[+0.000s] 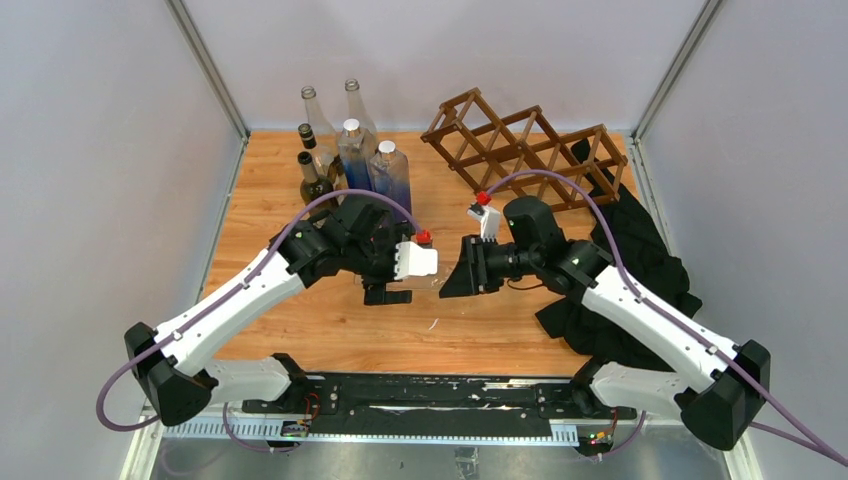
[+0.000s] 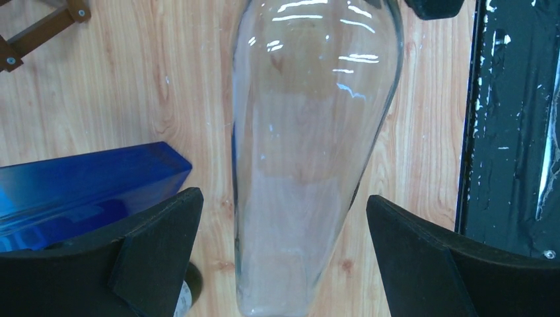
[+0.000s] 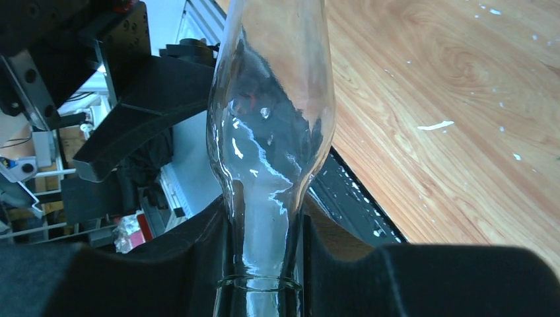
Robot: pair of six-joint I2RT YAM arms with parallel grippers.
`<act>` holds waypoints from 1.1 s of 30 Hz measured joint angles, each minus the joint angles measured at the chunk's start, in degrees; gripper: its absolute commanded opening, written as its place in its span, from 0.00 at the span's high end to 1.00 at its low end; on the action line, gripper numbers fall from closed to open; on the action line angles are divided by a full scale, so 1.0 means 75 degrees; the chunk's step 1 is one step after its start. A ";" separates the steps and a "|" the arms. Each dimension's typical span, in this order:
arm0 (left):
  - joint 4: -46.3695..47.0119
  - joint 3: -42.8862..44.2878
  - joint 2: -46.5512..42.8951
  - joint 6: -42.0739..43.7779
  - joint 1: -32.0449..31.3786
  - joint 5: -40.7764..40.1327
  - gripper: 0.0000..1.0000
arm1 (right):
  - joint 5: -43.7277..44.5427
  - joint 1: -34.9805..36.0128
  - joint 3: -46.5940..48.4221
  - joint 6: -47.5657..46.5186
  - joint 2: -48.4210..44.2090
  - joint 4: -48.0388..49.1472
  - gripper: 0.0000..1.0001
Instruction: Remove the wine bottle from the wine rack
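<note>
A clear glass wine bottle [image 3: 271, 132] is held above the table between my two arms, off the brown wooden lattice wine rack [image 1: 520, 150] at the back right. My right gripper [image 3: 261, 264] is shut on the bottle's neck. In the top view the right gripper [image 1: 462, 272] faces left. My left gripper [image 2: 284, 198] is open, with its fingers [image 2: 158, 251] either side of the bottle's body [image 2: 310, 132] and apart from the glass. In the top view the left gripper [image 1: 392, 290] sits over the faintly visible bottle [image 1: 440, 280].
Several bottles [image 1: 345, 160], clear, dark and blue, stand at the back left. A blue bottle [image 2: 79, 185] shows beside my left finger. A black cloth [image 1: 640, 270] lies at the right under the right arm. A corner of the rack [image 2: 39, 30] shows in the left wrist view.
</note>
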 measured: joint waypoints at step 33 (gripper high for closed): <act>0.0580 -0.0195 -0.0469 -0.1279 0.1102 0.0446 1.00 | 0.0580 0.0041 0.0370 0.0052 -0.1157 0.0758 0.04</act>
